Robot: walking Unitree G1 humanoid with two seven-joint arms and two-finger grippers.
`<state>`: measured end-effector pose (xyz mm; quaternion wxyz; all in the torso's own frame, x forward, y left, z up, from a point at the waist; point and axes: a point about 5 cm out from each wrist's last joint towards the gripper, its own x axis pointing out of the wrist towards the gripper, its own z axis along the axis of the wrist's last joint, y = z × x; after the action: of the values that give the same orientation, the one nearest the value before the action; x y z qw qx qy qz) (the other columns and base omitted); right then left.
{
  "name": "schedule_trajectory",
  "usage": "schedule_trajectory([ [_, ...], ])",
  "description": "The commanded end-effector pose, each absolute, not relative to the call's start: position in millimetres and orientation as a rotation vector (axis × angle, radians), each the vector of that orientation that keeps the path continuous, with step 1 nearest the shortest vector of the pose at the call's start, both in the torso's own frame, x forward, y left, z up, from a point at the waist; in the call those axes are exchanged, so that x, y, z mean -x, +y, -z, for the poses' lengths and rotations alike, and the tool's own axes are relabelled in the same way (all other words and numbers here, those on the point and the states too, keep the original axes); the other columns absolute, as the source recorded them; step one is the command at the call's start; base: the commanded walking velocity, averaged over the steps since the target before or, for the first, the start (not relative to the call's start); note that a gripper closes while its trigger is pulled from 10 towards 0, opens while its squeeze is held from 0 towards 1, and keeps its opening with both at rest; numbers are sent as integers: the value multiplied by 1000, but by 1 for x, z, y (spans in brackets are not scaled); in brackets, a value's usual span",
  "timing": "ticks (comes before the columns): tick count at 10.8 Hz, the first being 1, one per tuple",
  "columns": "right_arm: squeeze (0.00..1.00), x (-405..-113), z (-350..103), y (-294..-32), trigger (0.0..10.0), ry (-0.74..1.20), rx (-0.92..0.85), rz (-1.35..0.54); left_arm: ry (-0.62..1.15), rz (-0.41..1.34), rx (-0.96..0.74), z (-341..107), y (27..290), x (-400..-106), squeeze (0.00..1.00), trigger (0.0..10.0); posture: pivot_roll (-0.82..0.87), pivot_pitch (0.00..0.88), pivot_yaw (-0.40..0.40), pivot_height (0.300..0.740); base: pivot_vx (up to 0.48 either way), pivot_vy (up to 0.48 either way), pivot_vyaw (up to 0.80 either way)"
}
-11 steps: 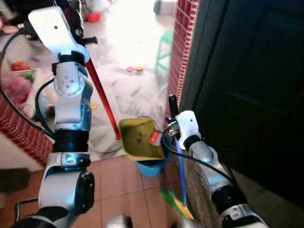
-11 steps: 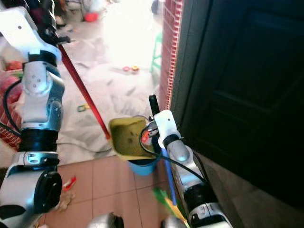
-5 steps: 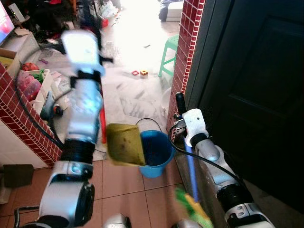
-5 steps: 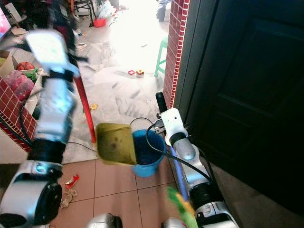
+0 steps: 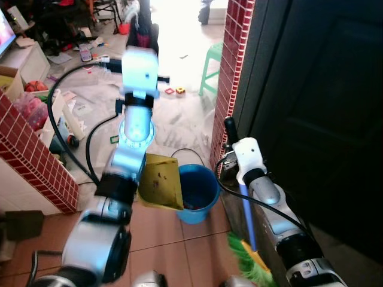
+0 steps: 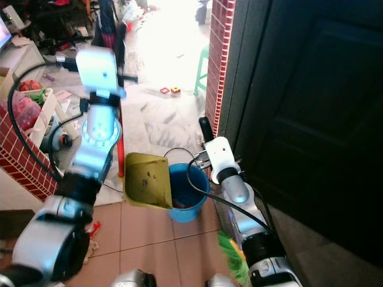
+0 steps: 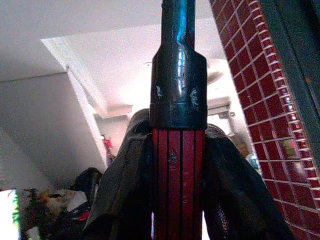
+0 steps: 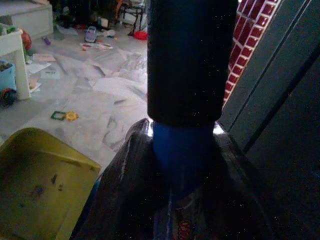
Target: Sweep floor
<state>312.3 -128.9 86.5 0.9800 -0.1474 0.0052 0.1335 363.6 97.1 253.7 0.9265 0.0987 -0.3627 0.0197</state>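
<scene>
- Yellow dustpan (image 6: 146,179) hangs tilted at the rim of the blue bucket (image 6: 187,191), its open edge touching the bucket's near-left side; I see dirt specks on its inner face.
- My left gripper (image 7: 175,165) is clamped on the dustpan's red ribbed handle (image 7: 175,185), black cap section just past the fingers (image 7: 125,190). Left arm is raised high, handle running down to the pan.
- My right gripper (image 8: 185,165) is closed around the broom's blue shaft (image 8: 182,150), just below the black grip end (image 8: 190,55). Fingers (image 8: 125,200) wrap both sides.
- Broom (image 5: 246,218) stands near upright beside the red brick pillar (image 5: 230,72), green bristles (image 5: 248,266) down on the terracotta tiles (image 5: 161,245) near my feet.
- Bucket sits on the tiles at the foot of the pillar, some red debris inside at the bottom.
- Dark door (image 5: 323,107) to my right, just beside the right arm.
- Beyond the tiles the grey floor is dusty, small toys (image 5: 173,91) and a green stool (image 5: 209,60) further out, clutter along the left brick wall (image 5: 36,155).
</scene>
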Motion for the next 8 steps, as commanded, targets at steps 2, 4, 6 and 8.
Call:
schedule_trajectory([
  [2,0,-311,-96,-135,10000,-31,314,-245,-882,-43,-208,-283,86,-363,0,10000,-253,6,95,740,0,0,0],
  [4,0,-307,-97,-138,10000,-30,317,-226,-887,35,-175,-276,60,-360,0,10000,-274,15,107,740,0,0,0],
  [6,0,-305,-97,-142,10000,-28,320,-215,-871,107,-172,-262,43,-356,0,10000,-277,20,108,740,0,0,0],
  [8,0,-305,-97,-143,10000,-25,322,-209,-894,106,-179,-262,40,-353,0,10000,-276,20,107,740,0,0,0],
])
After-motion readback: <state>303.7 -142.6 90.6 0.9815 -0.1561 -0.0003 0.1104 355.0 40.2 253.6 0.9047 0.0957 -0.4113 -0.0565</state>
